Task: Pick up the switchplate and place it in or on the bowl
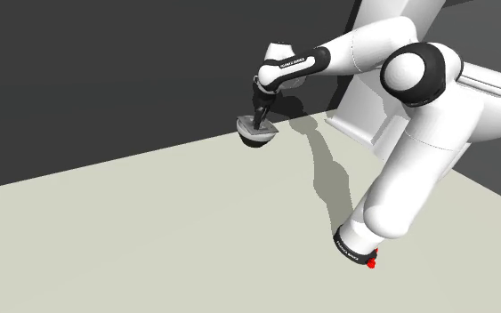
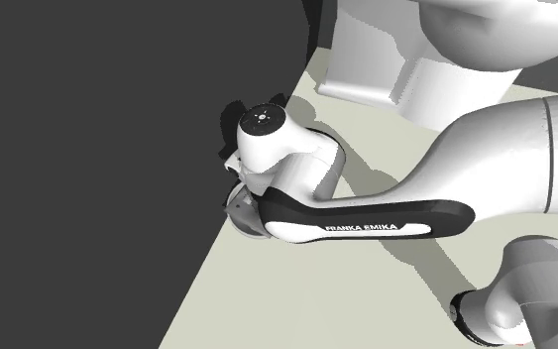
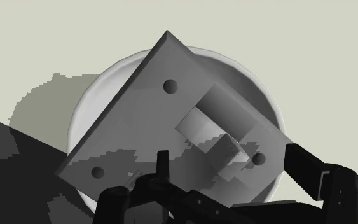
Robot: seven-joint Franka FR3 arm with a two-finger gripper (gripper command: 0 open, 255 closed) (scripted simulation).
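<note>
Placing is at the release stage: switchplate (image 3: 145, 121) lies across the bowl (image 3: 89, 105), hand (image 3: 225, 162) spread wide, apparently gripping nothing. Next move calls for a straight lift clear.

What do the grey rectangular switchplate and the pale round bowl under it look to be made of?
The grey rectangular switchplate is flat matte grey with no gloss or grain. It could be plastic or painted metal; the render leaves that open. The pale round bowl has a smooth off-white rim with soft shading, perhaps ceramic or plastic; nothing settles which.
</note>
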